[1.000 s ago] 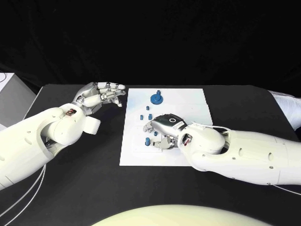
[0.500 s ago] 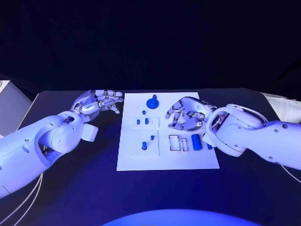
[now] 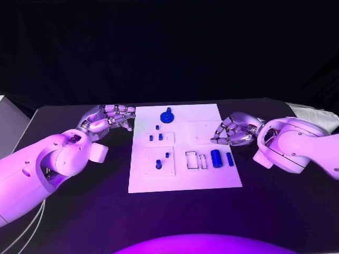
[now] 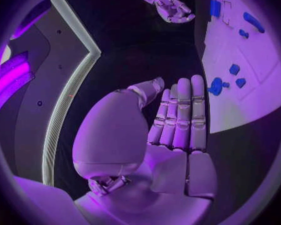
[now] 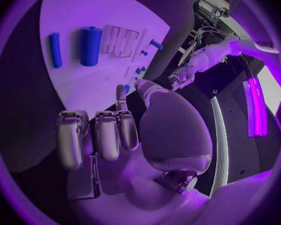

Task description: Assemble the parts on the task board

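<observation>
With the task board (image 3: 186,177) mid-table and blue parts (image 3: 215,157) lying on it, the left hand (image 3: 108,116) hovers off its left edge, while the right hand (image 3: 235,129), seemingly loosely curled and empty, has withdrawn past its right edge.

We see a white task board (image 3: 181,180) on the black table (image 3: 78,211), and on the board small blue parts: a round knobbed one (image 3: 167,116) at its far edge and a blue cylinder (image 3: 216,156) beside a thinner blue bar (image 3: 230,159) toward its near right. Both hands are silver, the left hand (image 3: 108,117) and right hand (image 3: 236,129), on white arms.
</observation>
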Motion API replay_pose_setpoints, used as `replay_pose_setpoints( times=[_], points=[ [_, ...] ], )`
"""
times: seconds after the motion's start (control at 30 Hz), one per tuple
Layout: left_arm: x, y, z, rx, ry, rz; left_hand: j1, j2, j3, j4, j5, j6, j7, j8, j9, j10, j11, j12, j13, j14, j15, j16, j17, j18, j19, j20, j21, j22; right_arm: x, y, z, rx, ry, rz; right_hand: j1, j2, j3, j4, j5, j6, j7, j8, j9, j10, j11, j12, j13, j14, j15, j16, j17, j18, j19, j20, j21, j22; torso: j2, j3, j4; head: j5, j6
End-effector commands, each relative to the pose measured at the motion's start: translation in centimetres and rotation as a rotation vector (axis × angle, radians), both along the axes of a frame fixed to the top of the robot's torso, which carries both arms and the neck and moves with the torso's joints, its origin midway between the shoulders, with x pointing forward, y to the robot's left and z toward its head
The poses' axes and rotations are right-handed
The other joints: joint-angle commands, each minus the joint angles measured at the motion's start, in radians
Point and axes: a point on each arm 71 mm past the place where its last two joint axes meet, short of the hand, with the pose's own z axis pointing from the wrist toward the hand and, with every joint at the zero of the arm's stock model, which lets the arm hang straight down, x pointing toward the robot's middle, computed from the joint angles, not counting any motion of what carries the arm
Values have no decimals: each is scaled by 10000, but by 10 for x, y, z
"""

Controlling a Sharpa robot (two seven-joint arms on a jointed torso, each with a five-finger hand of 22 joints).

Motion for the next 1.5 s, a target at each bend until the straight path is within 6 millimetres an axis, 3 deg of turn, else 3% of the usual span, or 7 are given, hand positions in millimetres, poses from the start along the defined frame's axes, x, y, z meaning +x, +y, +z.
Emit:
replay_pose_setpoints(
  times=[0.03,0.27,0.37,0.67,1.27,1.4,1.5],
  points=[
    [-1,-1,0,-118,-41,-169,-2,69,-9,34,-26,-89,-2,58,16,-65,-4,68,11,-64,40,-56,9,61,50,11,-44,-8,-7,-8,-12,-1418,1208,-551,-217,-2,-132,5,53,-55,-37,74,94,603,-4,179,1896,753,-34,130,988,-143,923,-79,27,2225,-17,-30,-42,-27,-22],
    [-2,-2,-1,-121,-26,-177,-2,69,-9,34,-26,-89,-2,58,16,-65,-4,68,11,-64,40,-56,9,61,50,11,-44,-8,-11,-16,-21,-2416,1816,-954,-910,64,-571,26,-90,11,-104,232,279,796,-49,402,2222,835,-59,378,1518,-149,927,-91,56,2249,-42,-64,-37,-134,-34],
    [-2,-2,-1,-127,-25,-187,-2,69,-9,34,-26,-89,-2,58,16,-65,-4,68,11,-64,40,-56,9,61,50,11,-44,-8,-13,-15,-27,-2622,2009,-1037,-1494,98,-998,32,401,45,-157,318,389,798,-94,396,2234,855,-96,446,1669,-156,933,-125,85,2270,-41,-76,-27,-172,-26],
    [-2,-1,-1,-109,-17,-181,-2,69,-9,34,-26,-89,-2,58,16,-65,-4,68,11,-64,40,-56,9,61,50,11,-44,-8,-12,-6,-34,-3009,1817,-927,-1750,175,-1418,36,127,73,-194,410,492,780,-125,368,2218,853,-121,453,1687,-152,931,-148,66,2263,-24,-75,-32,-137,-65],
    [-3,0,-1,-95,-1,-213,-13,68,-13,50,-25,-95,-3,70,20,-75,-4,92,11,-66,42,-59,14,61,56,13,-63,-22,-9,13,-54,-3612,1501,-462,-1746,216,-1818,27,-12,46,-207,470,566,711,-137,280,2132,854,-133,460,1710,-150,927,-161,52,2259,-6,-53,-52,-67,-160],
    [-3,0,-1,-88,13,-232,-13,68,-13,50,-25,-95,-3,70,20,-75,-4,92,11,-66,42,-59,14,61,56,13,-63,-22,-8,17,-57,-3621,1415,-443,-1495,267,-2004,6,-32,36,-218,516,613,717,-146,281,2144,854,-140,460,1715,-152,929,-167,61,2266,-12,-62,-43,-188,-168],
    [-3,0,-1,-76,22,-223,-13,68,-13,50,-25,-95,-3,70,20,-75,-4,92,11,-66,42,-59,14,61,56,13,-63,-22,-7,18,-59,-3594,1346,-495,-964,373,-2019,-44,160,25,-233,569,664,721,-159,277,2155,854,-153,460,1721,-154,931,-178,71,2275,-19,-69,-46,-180,-177]
  ],
)
